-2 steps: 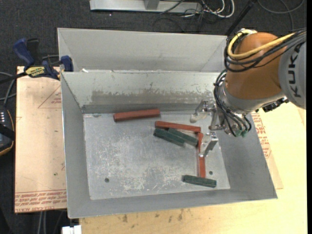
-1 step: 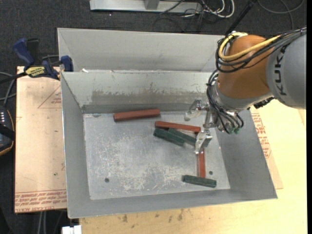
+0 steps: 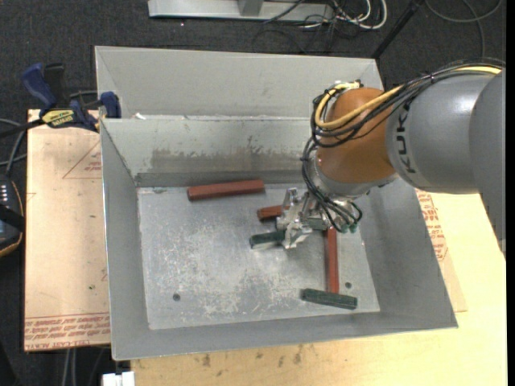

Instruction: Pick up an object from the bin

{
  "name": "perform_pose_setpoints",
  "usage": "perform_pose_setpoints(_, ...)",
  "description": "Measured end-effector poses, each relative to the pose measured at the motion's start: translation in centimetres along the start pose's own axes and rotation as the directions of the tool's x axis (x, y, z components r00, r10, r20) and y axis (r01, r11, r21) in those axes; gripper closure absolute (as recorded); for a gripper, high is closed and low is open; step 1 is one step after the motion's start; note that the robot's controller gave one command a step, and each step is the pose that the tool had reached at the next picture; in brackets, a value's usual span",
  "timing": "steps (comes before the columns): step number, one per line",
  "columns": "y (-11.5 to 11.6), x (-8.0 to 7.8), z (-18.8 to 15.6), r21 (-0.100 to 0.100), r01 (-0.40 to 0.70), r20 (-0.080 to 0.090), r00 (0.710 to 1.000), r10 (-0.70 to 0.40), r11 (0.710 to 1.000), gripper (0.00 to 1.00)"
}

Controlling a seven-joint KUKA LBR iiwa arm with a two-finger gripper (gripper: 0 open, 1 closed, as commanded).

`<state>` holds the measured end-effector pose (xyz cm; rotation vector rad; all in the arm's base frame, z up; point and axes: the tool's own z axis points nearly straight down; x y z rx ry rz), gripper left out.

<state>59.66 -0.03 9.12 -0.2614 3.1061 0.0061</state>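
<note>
near: dark green stick point(image 3: 328, 298) lies flat, thin red stick point(image 3: 331, 257) just behind it | middle: jaws sit low at one end of a short green stick point(image 3: 262, 240), can't tell if open or closed | tip: squeeze its thin sides, lift straight up | far: long red stick point(image 3: 226, 190)

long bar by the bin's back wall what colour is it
The long bar is plain reddish brown, seen best in the camera view.

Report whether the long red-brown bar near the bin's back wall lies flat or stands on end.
Flat: the red-brown bar lies lengthwise on the bin floor near the back wall, its whole long side showing.
</note>
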Motion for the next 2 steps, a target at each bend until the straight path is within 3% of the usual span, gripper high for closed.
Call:
perform_pose_setpoints(1,0.0,0.0,0.0,0.000,0.000,0.000,1.000,0.000,1.000,1.00)
perform_pose_setpoints(2,-0.7,-2.0,-12.4,0.002,-0.010,-0.021,1.000,0.010,1.000,1.00)
